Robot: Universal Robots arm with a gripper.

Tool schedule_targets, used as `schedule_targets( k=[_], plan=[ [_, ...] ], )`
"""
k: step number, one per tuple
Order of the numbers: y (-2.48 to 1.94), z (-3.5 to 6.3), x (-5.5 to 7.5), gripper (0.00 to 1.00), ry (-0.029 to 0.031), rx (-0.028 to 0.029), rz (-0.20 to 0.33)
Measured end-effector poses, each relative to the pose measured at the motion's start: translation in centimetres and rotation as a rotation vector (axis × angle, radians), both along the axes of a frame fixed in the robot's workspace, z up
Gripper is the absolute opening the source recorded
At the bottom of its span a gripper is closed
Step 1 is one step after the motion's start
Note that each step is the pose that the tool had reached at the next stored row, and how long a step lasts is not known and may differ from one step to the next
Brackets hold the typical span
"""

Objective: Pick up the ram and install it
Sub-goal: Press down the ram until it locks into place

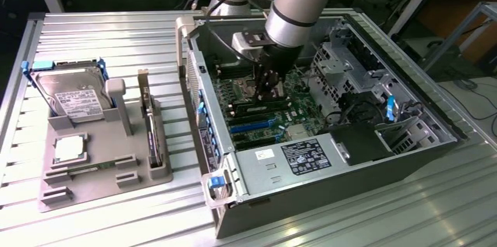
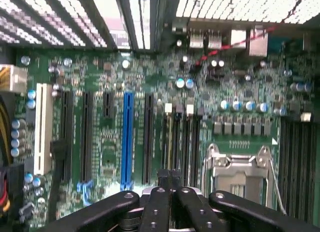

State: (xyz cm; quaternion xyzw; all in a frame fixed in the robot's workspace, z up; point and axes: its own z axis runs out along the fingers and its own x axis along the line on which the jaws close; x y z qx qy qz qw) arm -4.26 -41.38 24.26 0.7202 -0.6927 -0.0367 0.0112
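- My pincer [image 1: 269,95] is pressed together, pinching nothing I can see, low over the motherboard [image 1: 297,117] inside the open case [image 1: 326,191].
- 1 ram [image 1: 253,109] sits on that board, just near my fingertips; whether they touch, I cannot tell.

a ribbed metal table [image 1: 116,37] carries two things, set just apart; a grey holder tray [image 1: 93,186] toward the exterior view's left; an open computer case [image 1: 326,194] toward its right
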Motion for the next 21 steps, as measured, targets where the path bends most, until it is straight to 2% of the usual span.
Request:
schedule_targets(
  k=[4, 7, 8, 14, 17, 19, 20, 21],
  plan=[
    [0.00, 0.30, -2.2, 0.10, 0.0001, -0.0004, 0.000],
    [0.00, 0.32, -3.8, 0.10, 0.0001, -0.0030, 0.000],
    [0.00, 0.32, -3.8, 0.10, 0.0001, -0.0032, 0.000],
    [-0.01, -1.11, -3.5, 0.10, 0.0005, -0.0047, 0.000],
    [0.01, -1.23, -3.5, 0.10, 0.0001, -0.0038, 0.000],
    [-0.01, -1.57, -3.5, 0.10, 0.0012, -0.0060, 0.000],
    [0.05, -1.13, -3.5, 0.10, -0.0012, -0.0022, -0.001],
    [0.05, -0.66, -3.5, 0.10, -0.0010, -0.0023, -0.001]
  ],
)
